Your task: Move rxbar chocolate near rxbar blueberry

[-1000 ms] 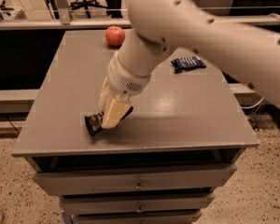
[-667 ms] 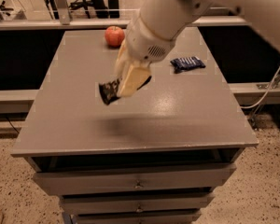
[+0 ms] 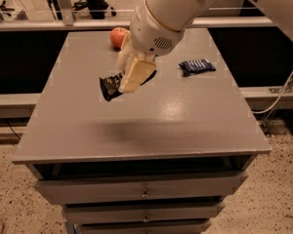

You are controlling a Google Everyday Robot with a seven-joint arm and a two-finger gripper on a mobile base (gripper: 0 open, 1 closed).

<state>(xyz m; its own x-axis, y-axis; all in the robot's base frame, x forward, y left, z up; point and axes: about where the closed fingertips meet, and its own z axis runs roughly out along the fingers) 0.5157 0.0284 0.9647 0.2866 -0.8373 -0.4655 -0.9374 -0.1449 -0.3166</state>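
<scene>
- Since the earlier frames, the rxbar chocolate has been lifted off the front of the grey table and carried up and back.
- It is clamped around its middle by the gripper, whose pale fingers are closed on the wrapper, above the table's middle-left.
- The rxbar blueberry is seen lying flat, well apart to the right.
- A red apple is set near the back edge.
</scene>
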